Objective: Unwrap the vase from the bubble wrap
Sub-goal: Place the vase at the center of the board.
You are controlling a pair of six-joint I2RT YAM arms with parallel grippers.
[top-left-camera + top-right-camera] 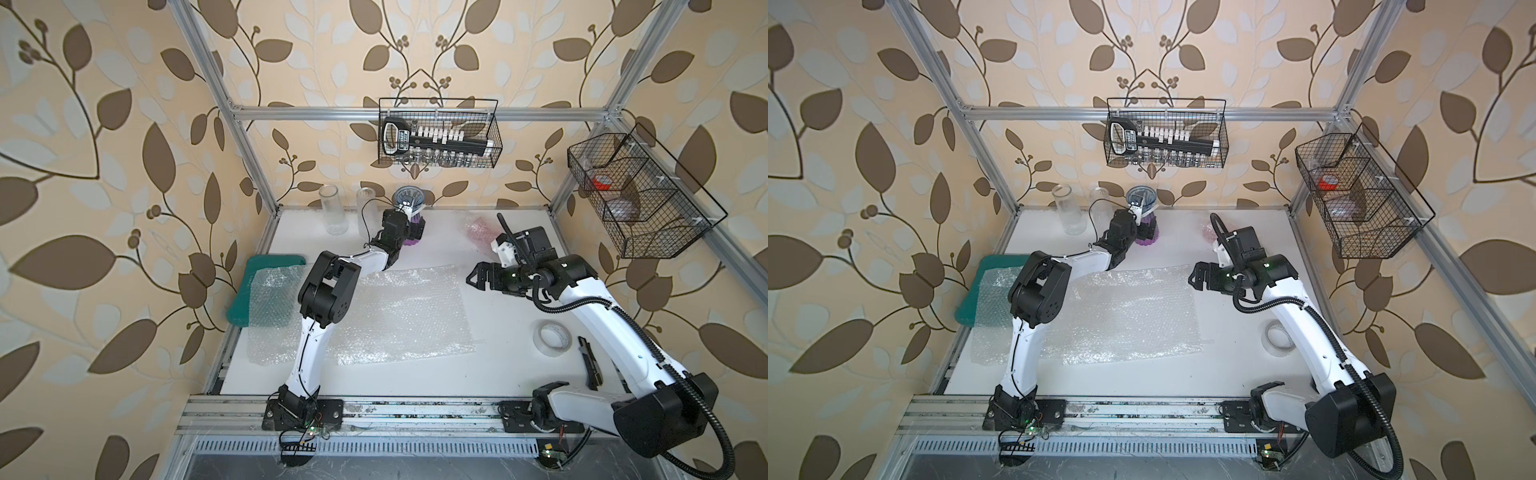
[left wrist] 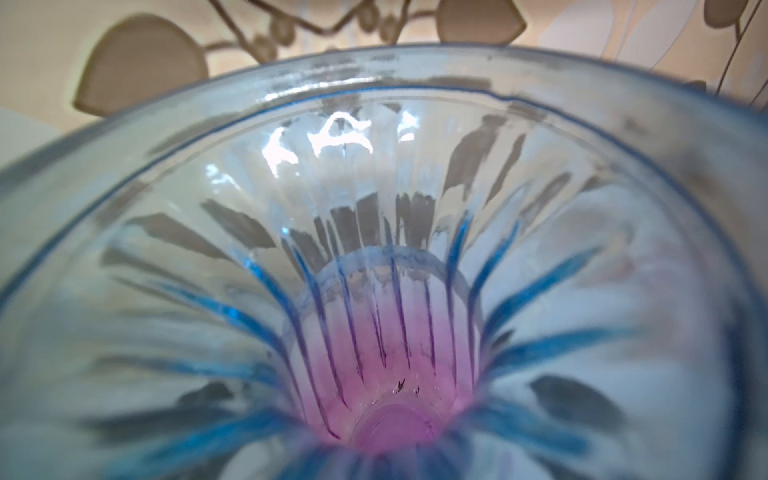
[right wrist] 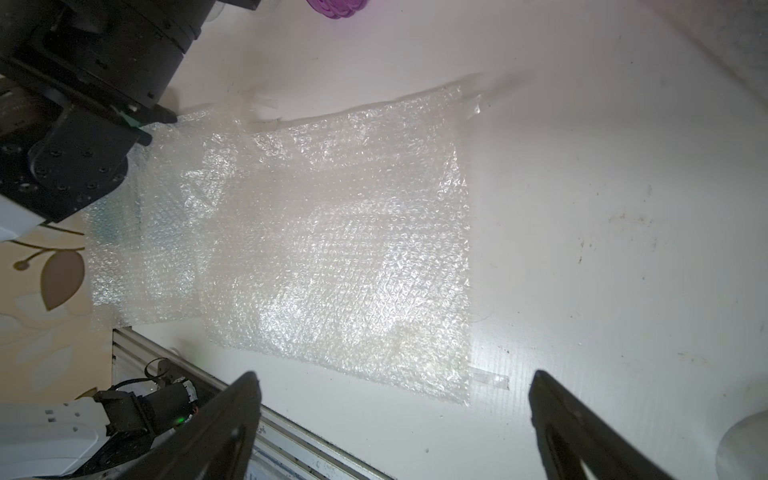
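Nearest the front, the wrap [image 1: 399, 316] lies flat on the counter [image 1: 498, 374] in two overlapping sheets, with nothing inside it. Just past its edge on the right side, the right jaws hang above the counter. The right wrist view shows them wide apart and empty, pointing across the wrap.

Farther back, the vase [image 1: 409, 198] stands bare and upright near the far wall. Its blue mouth is up and its purple foot is on the counter, so its long axis is vertical. The left arm [image 1: 320, 291] stretches over the wrap to it. The left jaws sit partway up the vase's body, on its near side, and the left wrist view looks into the mouth. I cannot tell whether those jaws clamp the glass or stand loose around it.

The unwrapping looks done. The next move likely belongs to the left arm, since the vase is right at its jaws and the right jaws are well apart from it. A tall, narrow-footed vase would tip easily, and two clear glasses [image 1: 332, 210] stand near it. Any retreat should therefore come level, back toward the front.
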